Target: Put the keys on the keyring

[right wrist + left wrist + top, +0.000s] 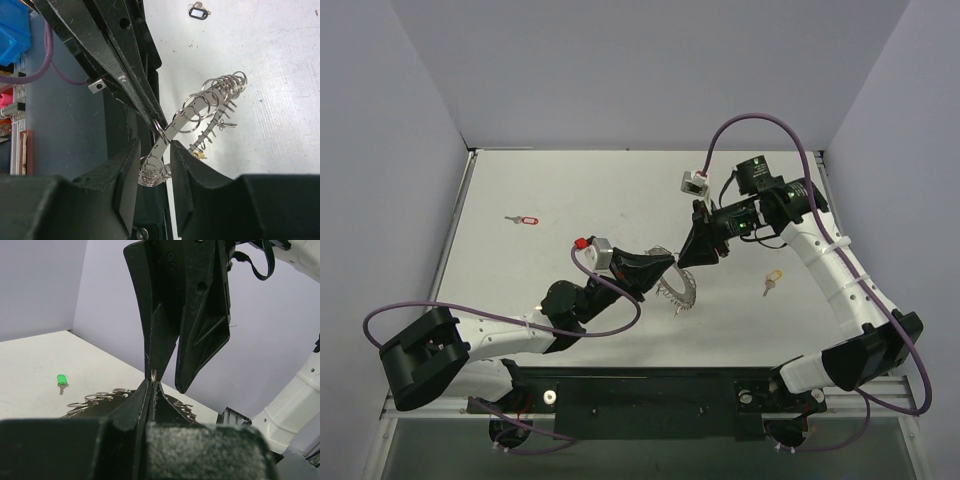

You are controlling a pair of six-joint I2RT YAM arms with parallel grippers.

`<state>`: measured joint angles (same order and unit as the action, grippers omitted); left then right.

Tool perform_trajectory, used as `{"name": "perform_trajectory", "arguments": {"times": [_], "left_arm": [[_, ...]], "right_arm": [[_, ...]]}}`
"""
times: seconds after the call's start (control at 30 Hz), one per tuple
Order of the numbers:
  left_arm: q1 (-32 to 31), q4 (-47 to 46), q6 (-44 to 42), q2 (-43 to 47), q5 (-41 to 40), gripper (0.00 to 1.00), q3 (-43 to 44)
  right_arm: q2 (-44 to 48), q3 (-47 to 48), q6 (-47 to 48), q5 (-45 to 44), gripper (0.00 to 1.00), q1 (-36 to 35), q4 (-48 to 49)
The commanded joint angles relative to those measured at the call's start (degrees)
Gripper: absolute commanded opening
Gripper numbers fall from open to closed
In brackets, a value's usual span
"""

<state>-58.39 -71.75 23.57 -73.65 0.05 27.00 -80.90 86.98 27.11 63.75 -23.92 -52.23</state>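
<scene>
The keyring (678, 290) is a silver hoop hung with several small split rings, held tilted above the table. My left gripper (670, 262) is shut on one small ring of it (153, 374), and its jaws (152, 382) meet with no gap. My right gripper (153, 145) straddles the same small ring. The right finger (180, 160) is close to that ring and the other stands clear, so the jaws are open. A red key (525, 219) and a yellow key (772, 280) lie on the table. A green key (61, 379) and a dark key (197, 11) lie loose too.
Grey walls close off the table's far and side edges. A purple cable (620, 305) loops from the left wrist beside the hoop. A white connector (692, 182) juts out behind the right wrist. A blue bin (12, 25) sits off the table's edge.
</scene>
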Motion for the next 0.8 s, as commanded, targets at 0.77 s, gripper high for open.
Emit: {"name": "perform_trajectory", "arguments": {"times": [0.77], "left_arm": [[0.0,-16.0,1.7,1.3,-0.4,0.00,1.2]], "right_arm": [[-0.1,3.5,6.2,0.4,0.00,-2.7,-2.4]]}}
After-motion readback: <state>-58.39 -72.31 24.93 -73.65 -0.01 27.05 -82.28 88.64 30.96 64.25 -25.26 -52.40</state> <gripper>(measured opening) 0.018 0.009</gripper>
